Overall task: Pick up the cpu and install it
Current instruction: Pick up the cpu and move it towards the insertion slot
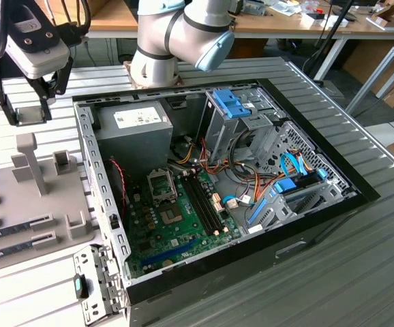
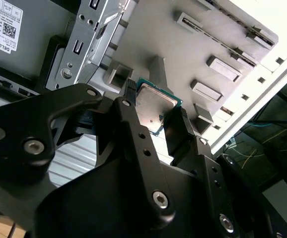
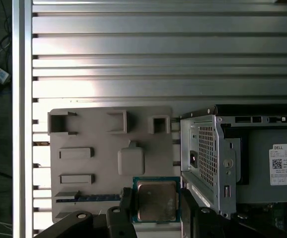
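Note:
The cpu (image 3: 157, 200), a small square chip with a silver-grey top and a thin green rim, is clamped between my gripper's (image 3: 156, 204) two black fingers. In the second wrist view the cpu (image 2: 156, 103) hangs in my gripper (image 2: 152, 113) above the grey fixture plate (image 2: 193, 54). In the exterior view my gripper (image 1: 31, 109) is raised over the grey plate (image 1: 20, 204), at the exterior view's left of the open computer case (image 1: 101, 204). The motherboard's socket (image 1: 159, 184) lies inside the case below the power supply (image 1: 132, 129), its metal frame hinged up.
The grey fixture plate (image 3: 108, 148) carries several raised holders and slots, some holding long memory sticks (image 1: 9, 238). The case's metal side wall (image 3: 208, 158) stands close beside the gripper. Drive cages and cable bundles (image 1: 251, 177) fill the case's far side. Ribbed aluminium table (image 3: 158, 59) surrounds everything.

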Robot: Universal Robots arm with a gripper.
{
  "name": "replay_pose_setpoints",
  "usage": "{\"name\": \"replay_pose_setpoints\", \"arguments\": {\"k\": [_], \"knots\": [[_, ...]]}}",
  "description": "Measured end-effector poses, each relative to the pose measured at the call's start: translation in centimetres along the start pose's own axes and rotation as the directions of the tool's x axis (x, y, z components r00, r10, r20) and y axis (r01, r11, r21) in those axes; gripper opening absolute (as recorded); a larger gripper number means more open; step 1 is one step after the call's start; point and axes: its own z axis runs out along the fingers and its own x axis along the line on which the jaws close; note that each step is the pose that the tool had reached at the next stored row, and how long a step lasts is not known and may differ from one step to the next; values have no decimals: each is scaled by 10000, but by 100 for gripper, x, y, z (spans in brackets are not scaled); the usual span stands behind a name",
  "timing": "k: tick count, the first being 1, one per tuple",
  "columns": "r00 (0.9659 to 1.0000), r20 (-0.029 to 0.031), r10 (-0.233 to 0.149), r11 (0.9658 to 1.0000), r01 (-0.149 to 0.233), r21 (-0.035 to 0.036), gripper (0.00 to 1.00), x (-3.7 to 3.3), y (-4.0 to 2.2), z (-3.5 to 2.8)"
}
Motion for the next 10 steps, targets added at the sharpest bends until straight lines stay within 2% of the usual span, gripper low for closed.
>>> {"name": "replay_pose_setpoints", "arguments": {"k": [10], "knots": [[10000,0,0,10000,0,1,47,-34,-3,2]]}}
